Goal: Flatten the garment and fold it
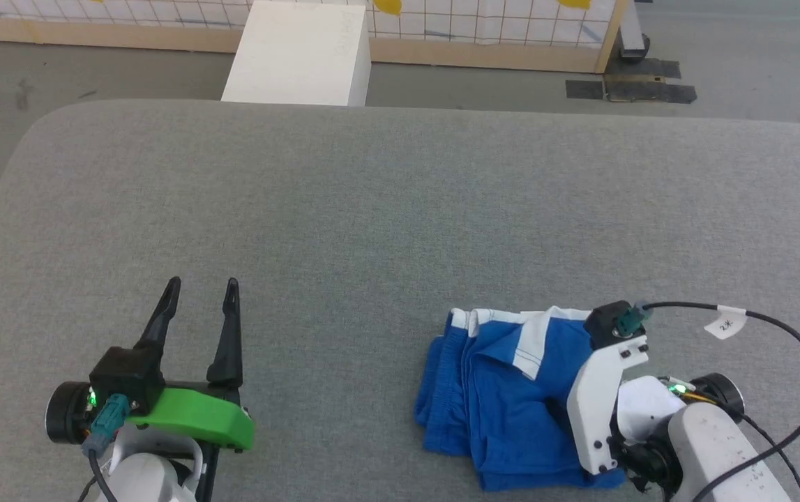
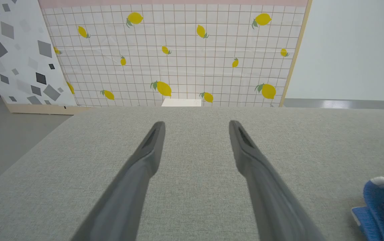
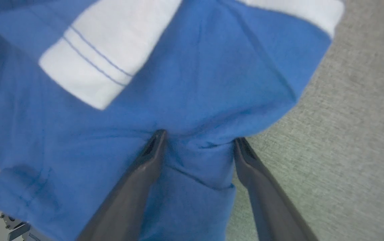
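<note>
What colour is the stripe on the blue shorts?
White, with thin blue stitch lines, on the royal-blue soft fabric shorts; clearest in the right wrist view.

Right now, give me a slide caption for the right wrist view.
Right tool, open, straddling a fold of the blue-and-white shorts on the grey table.

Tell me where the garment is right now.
The garment lies bunched on the grey table at the head view's lower right, under the right gripper, well apart from the left gripper.
</note>
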`<state>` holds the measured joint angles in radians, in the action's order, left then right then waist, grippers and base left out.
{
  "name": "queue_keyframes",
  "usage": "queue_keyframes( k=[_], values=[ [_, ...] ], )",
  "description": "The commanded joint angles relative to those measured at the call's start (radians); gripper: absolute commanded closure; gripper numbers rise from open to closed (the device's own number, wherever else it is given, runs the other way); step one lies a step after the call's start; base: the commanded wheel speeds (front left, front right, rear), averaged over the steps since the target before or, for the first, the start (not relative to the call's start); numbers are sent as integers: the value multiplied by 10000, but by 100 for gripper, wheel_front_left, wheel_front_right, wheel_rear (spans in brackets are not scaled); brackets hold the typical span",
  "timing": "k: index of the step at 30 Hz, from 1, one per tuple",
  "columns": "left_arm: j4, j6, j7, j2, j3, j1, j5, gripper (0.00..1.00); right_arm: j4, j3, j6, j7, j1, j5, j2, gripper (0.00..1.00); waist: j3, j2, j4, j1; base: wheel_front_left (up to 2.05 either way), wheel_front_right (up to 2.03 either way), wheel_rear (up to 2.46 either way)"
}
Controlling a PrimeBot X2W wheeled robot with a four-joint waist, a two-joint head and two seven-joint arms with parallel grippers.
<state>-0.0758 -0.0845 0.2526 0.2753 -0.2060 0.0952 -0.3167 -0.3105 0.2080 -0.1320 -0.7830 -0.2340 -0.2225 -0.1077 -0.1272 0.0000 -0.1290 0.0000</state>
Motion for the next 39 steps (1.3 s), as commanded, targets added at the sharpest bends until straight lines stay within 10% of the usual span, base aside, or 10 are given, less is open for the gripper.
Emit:
queue_keyframes(
  k=[1,2,9,24,39],
  values=[
    [-26,19,71,31,-7,146,-46,0,-330,147,13,8,53,-109,110,84,-7,0,-15,0,0,0,0],
    [-35,15,71,39,-13,147,-47,0,-387,177,13,70,-3,-161,106,100,-7,0,-12,0,0,0,0],
    [-9,-100,74,96,56,-25,-88,0,-185,795,13,298,-402,-555,-418,100,163,0,475,0,0,0,0],
    [1084,-416,14,177,291,176,35,0,2340,3210,13,-819,-3214,-2572,-4617,100,-1405,0,4134,0,0,0,0],
    [2408,-389,-1282,1106,135,1446,707,0,-50,3657,13,1126,-5810,-2913,-6205,100,-3866,0,4916,0,0,0,0]
  ],
)
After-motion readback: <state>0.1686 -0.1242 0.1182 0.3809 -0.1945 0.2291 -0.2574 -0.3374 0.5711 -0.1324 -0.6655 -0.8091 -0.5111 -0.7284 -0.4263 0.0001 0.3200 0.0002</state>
